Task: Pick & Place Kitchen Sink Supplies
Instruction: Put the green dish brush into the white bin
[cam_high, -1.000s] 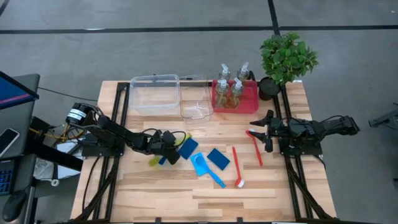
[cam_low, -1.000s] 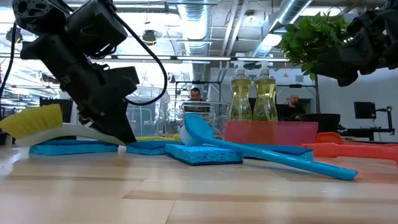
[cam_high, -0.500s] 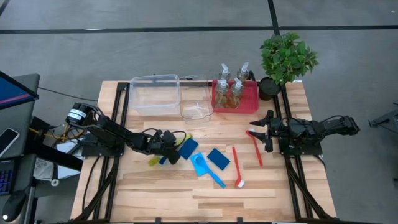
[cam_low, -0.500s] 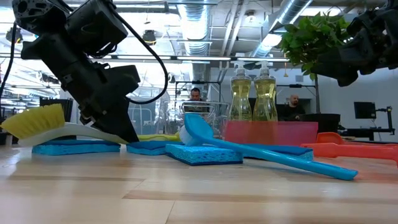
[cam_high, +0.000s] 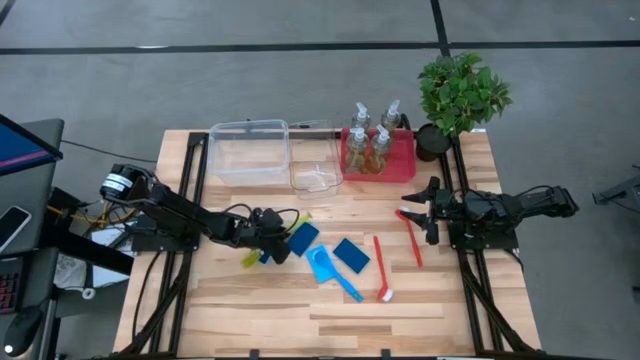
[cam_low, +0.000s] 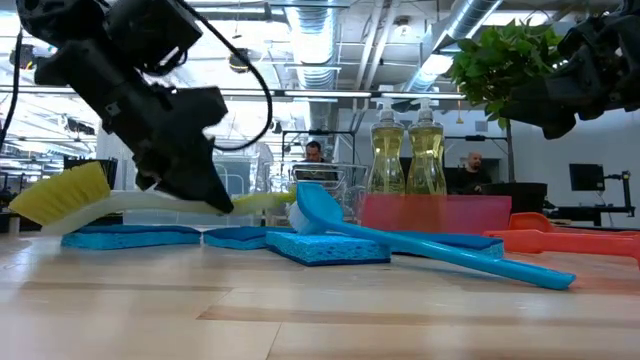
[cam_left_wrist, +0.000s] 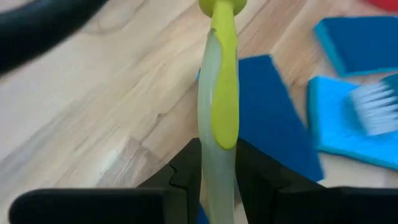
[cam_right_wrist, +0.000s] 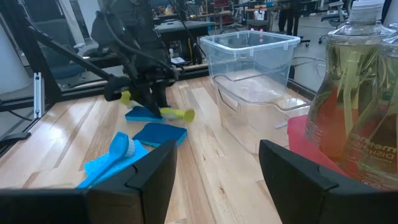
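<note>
Inspection, left to right: left hand (cam_high: 268, 246) is clamping the green brush (cam_low: 120, 197) mid-handle, lifting it clear of the counter (cam_high: 420, 300) above a blue sponge (cam_low: 125, 237). Light, stiff, probably slippery; mid-handle grip suits. Right hand (cam_high: 432, 212) is idling, fingers apart.

Overhead view of the wooden table (cam_high: 330, 310). Far edge: two clear bins (cam_high: 250, 150), a red tray (cam_high: 400, 165) holding four pump bottles (cam_high: 368, 135), and a potted plant (cam_high: 462, 92). The left gripper (cam_high: 272, 240) grips a yellow-green brush (cam_high: 250, 258) beside blue sponges (cam_high: 302, 238). A blue brush (cam_high: 335, 275) and red brushes (cam_high: 380, 268) lie centre-right. The right gripper (cam_high: 432, 212) waits, jaws apart.
</note>
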